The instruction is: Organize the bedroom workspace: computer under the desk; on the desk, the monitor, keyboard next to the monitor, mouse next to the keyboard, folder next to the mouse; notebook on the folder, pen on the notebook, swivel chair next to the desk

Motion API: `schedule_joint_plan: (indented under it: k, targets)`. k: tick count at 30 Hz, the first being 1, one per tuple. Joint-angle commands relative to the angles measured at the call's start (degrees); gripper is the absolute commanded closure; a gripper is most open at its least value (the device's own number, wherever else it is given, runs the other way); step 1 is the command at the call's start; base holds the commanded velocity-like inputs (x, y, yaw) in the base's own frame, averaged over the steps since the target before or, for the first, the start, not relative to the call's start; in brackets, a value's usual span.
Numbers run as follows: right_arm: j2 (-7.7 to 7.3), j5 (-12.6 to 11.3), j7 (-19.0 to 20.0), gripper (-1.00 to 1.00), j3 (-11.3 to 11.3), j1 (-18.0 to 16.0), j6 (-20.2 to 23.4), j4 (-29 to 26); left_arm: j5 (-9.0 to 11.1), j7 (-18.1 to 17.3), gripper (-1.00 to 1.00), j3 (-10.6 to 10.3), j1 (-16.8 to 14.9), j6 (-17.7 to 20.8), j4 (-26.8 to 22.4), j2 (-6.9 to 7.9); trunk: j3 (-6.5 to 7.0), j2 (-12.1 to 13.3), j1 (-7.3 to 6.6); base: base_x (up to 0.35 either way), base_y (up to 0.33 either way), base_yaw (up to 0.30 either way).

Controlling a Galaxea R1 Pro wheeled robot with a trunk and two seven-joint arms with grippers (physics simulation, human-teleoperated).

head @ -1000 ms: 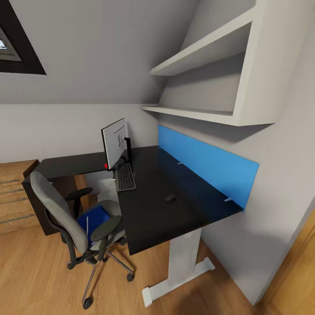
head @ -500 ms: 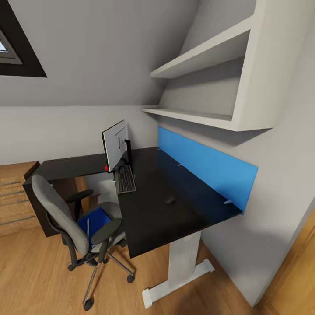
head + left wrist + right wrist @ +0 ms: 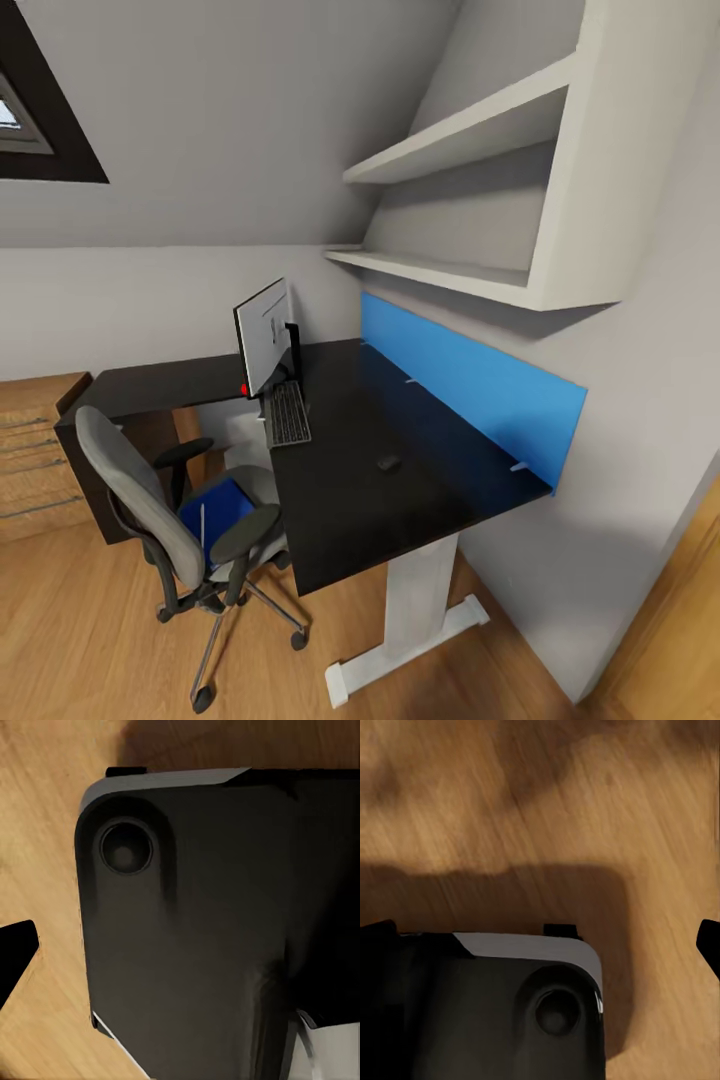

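Standing before the desk [image 3: 380,500], the robot sees the folder [image 3: 212,510] on the chair [image 3: 150,500]; whether either arm's jaws are spread cannot be told.

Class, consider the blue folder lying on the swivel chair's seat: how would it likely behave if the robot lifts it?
The folder looks thick and flat, so probably fairly stiff. Its bulk suggests moderate weight. The swivel chair stands on casters, so it may roll when pushed.

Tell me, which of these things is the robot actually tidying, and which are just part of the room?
Job: desk, monitor, keyboard, mouse, blue folder, swivel chair.

Just there: wall shelves, oak drawers, skylight.
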Motion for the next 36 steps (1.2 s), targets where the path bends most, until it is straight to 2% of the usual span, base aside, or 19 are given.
schedule_joint_plan:
  k: [1, 6, 9, 11, 15, 16, 18, 19, 22, 23, 24, 25, 28, 29, 30, 34, 36]
  targets:
    - [0.05, -0.08, -0.02, -1.0, -0.03, -0.02, -0.51, -0.78, 0.01, -0.04, -1.0, 0.0, -0.01, 0.04, -0.62, 0.15, 0.12, 0.38, -0.23, 0.0, 0.0, 0.0]
    - [0.83, -0.24, 0.16, -1.0, -0.04, -0.07, -2.81, -7.57, 0.66, -0.08, -1.0, 0.12, -0.01, 0.03, -4.92, 1.35, 1.01, 2.38, -1.33, 0.0, 0.0, -0.055]
    - [1.41, -0.22, 0.21, -1.0, -0.01, -0.08, -3.97, -11.41, 1.65, -0.09, -1.0, 0.15, -0.01, 0.03, -8.84, 1.69, 1.57, 3.59, -1.98, 0.0, 0.0, -0.051]
    - [1.84, -0.31, 0.19, -1.0, -0.01, -0.1, -5.97, -16.04, 3.02, 0.23, -1.0, 0.17, -0.01, 0.07, -13.16, 1.84, 1.98, 4.39, -2.42, 0.0, 0.0, 0.082]
    - [2.74, -0.46, 0.07, -1.0, -0.06, -0.34, -7.61, -18.57, 6.95, 0.52, -1.0, 0.27, -0.01, 0.04, -18.57, 1.92, 2.74, 5.99, -3.3, 0.0, 0.0, 0.205]
    - [3.35, -0.49, 0.01, -1.0, -0.06, -0.52, -7.91, -18.97, 9.05, 0.57, -1.0, 0.33, -0.01, 0.0, -20.39, 1.93, 2.92, 6.39, -3.52, 0.0, 0.0, 0.251]
    - [3.88, -0.51, -0.03, -1.0, -0.07, -0.89, -8.11, -19.21, 11.14, 0.6, -1.0, 0.41, -0.01, -0.02, -21.63, 2.02, 3.29, 7.2, -3.96, 0.0, 0.0, 0.262]
    - [4.25, -0.52, -0.06, -1.0, -0.07, -1.47, -8.23, -19.27, 13.55, 0.62, -1.0, 0.52, -0.01, -0.29, -22.2, 2.39, 3.47, 7.6, -4.18, 0.0, 0.0, 0.274]
    - [4.54, -0.53, -0.07, -1.0, -0.07, -2.1, -8.34, -18.92, 17.01, 0.55, -1.0, 0.9, -0.01, -1.25, -21.52, 2.9, 4.01, 8.8, -4.84, 0.0, 0.0, 0.28]
    - [4.56, -0.51, -0.08, -1.0, -0.13, -2.46, -8.46, -17.85, 19.19, 0.48, -1.0, 1.15, -0.01, -4.18, -19.4, 3.2, 4.19, 9.2, -5.06, 0.0, 0.0, 0.286]
    - [4.55, -0.5, -0.09, -1.0, -0.17, -2.55, -8.56, -17.47, 19.67, 0.46, -1.0, 1.22, -0.01, -5.81, -18.61, 3.28, 4.37, 9.6, -5.28, 0.0, 0.0, 0.287]
    - [4.57, -0.48, -0.12, -1.0, -0.28, -2.71, -9.02, -16.7, 20.38, 0.44, -1.0, 1.29, -0.01, -9.9, -17.02, 3.44, 4.37, 9.6, -5.28, 0.0, 0.0, 0.288]
    - [4.54, -0.51, -0.14, -1.0, -0.54, -2.84, -10.21, -15.51, 20.97, 0.32, -1.0, 1.35, -0.01, -16.86, -14.38, 3.6, 4.37, 9.6, -5.28, 0.0, 0.0, 0.288]
    - [4.53, -0.57, -0.15, -1.0, -0.78, -2.9, -11.34, -14.59, 21.19, 0.22, -1.0, 1.33, -0.01, -21.3, -12.71, 3.64, 4.37, 9.6, -5.28, 0.0, 0.0, 0.289]
    - [4.53, -0.62, -0.16, -1.0, -0.92, -2.91, -11.97, -14.11, 21.26, 0.19, -1.0, 1.28, -0.01, -23.38, -12.02, 3.65, 4.37, 9.6, -5.28, 0.0, 0.0, 0.289]
    - [4.53, -0.77, -0.16, -1.0, -1.39, -2.96, -14.28, -12.54, 21.34, 0.09, -1.0, 1.02, -0.01, -31.06, -10.01, 3.69, 4.37, 9.6, -5.28, 0.0, 0.0, 0.29]
    - [4.54, -0.78, -0.16, -1.0, -1.47, -2.97, -14.76, -12.25, 21.35, 0.07, -1.0, 0.94, -0.01, -32.72, -9.64, 3.68, 4.37, 9.6, -5.28, 0.0, 0.0, 0.29]
